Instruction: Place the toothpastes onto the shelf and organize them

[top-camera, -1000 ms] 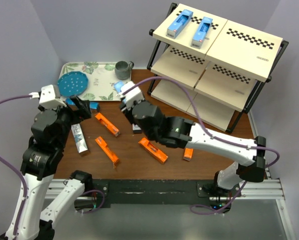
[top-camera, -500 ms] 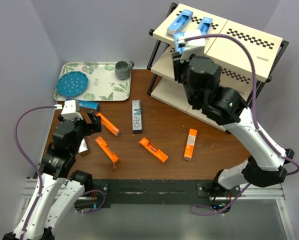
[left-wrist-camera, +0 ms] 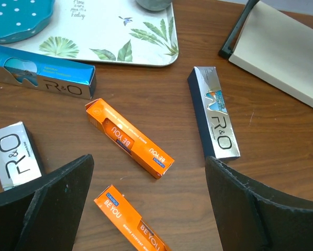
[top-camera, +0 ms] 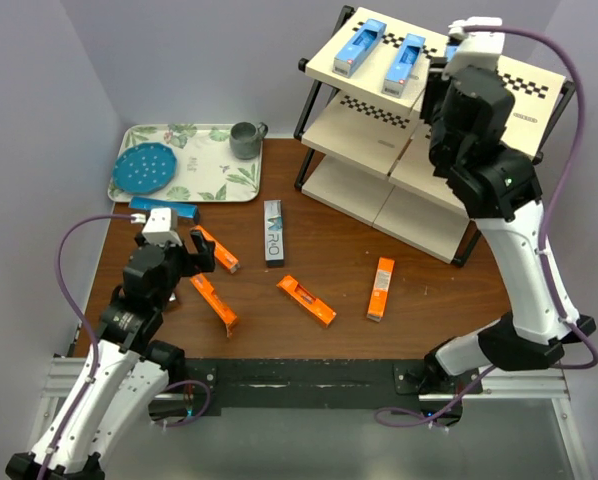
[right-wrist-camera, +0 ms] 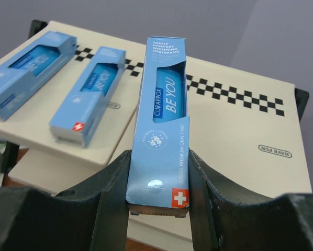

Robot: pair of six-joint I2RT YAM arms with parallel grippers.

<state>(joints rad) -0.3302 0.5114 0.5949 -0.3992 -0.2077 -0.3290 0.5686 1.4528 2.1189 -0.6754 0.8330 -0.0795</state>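
Toothpaste box (right-wrist-camera: pixel 161 130), light blue, is clamped in the jaws of the right gripper (right-wrist-camera: pixel 159 188) above the shelf (right-wrist-camera: pixel 240 130), just right of two blue boxes (right-wrist-camera: pixel 88 94) on its top board. It should probably go down parallel to them, flat on the slant. The left gripper (left-wrist-camera: pixel 151 204), jaws apart, hangs well off the shelf over orange boxes (left-wrist-camera: pixel 129 138) on the surface.

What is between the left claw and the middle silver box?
An orange box lies between the left claw and the silver box; the top view shows it.
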